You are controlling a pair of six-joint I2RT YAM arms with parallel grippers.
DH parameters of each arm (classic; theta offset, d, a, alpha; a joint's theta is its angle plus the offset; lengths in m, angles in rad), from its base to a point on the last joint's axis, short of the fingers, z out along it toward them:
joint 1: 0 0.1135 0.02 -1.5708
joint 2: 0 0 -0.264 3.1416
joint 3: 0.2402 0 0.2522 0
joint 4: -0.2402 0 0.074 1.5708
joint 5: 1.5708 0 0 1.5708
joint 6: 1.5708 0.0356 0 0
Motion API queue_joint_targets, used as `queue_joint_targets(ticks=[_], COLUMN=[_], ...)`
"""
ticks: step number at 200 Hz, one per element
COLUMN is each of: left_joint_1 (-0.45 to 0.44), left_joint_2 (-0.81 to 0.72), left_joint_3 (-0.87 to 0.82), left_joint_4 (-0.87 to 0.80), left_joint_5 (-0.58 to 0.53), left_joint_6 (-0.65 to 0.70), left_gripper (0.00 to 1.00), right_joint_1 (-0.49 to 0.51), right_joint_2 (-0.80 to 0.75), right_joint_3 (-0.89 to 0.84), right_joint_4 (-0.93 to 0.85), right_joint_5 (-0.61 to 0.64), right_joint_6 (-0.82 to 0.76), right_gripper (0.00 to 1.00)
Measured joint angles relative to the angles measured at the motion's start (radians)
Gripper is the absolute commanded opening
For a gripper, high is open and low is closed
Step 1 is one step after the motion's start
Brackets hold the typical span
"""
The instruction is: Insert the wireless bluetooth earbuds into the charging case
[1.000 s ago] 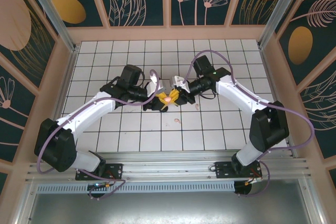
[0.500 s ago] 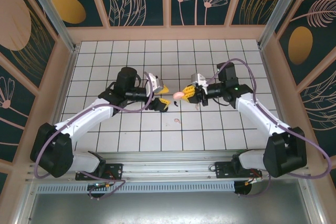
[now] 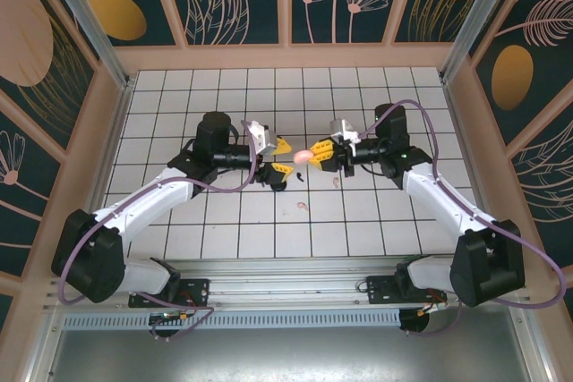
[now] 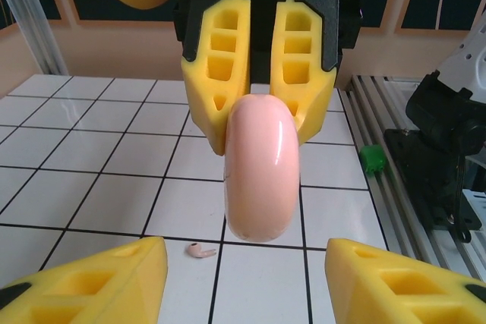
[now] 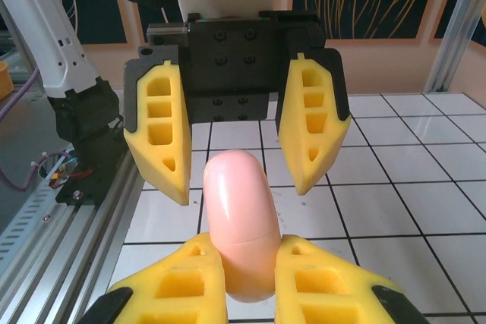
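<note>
My right gripper (image 3: 322,155) is shut on a pale pink, pill-shaped charging case (image 3: 304,157), held off the floor with its lid seam closed. In the right wrist view the case (image 5: 241,218) sticks out from between my yellow fingers (image 5: 182,286). My left gripper (image 3: 278,160) faces it, open, with nothing between its fingers. From the left wrist view the case (image 4: 260,172) hangs just beyond my spread fingertips (image 4: 114,271). A pink earbud (image 4: 200,250) lies on the tile below, also seen as earbud (image 3: 302,206). Another pink bud (image 3: 337,182) and a small black bud (image 3: 297,176) lie nearby.
The white tiled floor (image 3: 224,230) is walled by a peach frame with dark floral panels. An aluminium rail (image 3: 286,292) runs along the near edge by the arm bases. In the right wrist view the left gripper (image 5: 237,165) stands close in front of the case.
A second ago both grippers met at the case. The arms have drawn apart, the case staying with the right gripper. The left gripper has opened wider.
</note>
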Motion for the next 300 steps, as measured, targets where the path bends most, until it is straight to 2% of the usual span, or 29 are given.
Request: queue_joint_targets(ticks=[131, 216, 266, 279, 300], left_joint_1=[0.0, 0.0, 0.0, 0.0, 0.0], left_joint_2=[0.018, 0.018, 0.018, 0.018, 0.019], left_joint_3=[0.002, 0.002, 0.003, 0.006, 0.03], left_joint_4=[0.008, 0.008, 0.007, -0.003, -0.055], left_joint_5=[0.017, 0.017, 0.014, 0.007, -0.021], left_joint_6=[-0.03, -0.037, -0.044, -0.035, -0.003], left_gripper=[0.38, 0.37, 0.22, 0.19, 0.17], right_joint_1=[0.041, 0.05, 0.054, 0.054, 0.054], right_joint_2=[0.035, 0.048, 0.057, 0.057, 0.057], right_joint_3=[0.0, 0.0, 0.0, 0.0, 0.001], right_joint_4=[0.09, 0.11, 0.113, 0.113, 0.105], right_joint_5=[-0.002, 0.009, 0.017, 0.02, 0.037], right_joint_6=[0.069, 0.087, 0.091, 0.092, 0.087], right_gripper=[0.12, 0.12, 0.13, 0.16, 0.28])
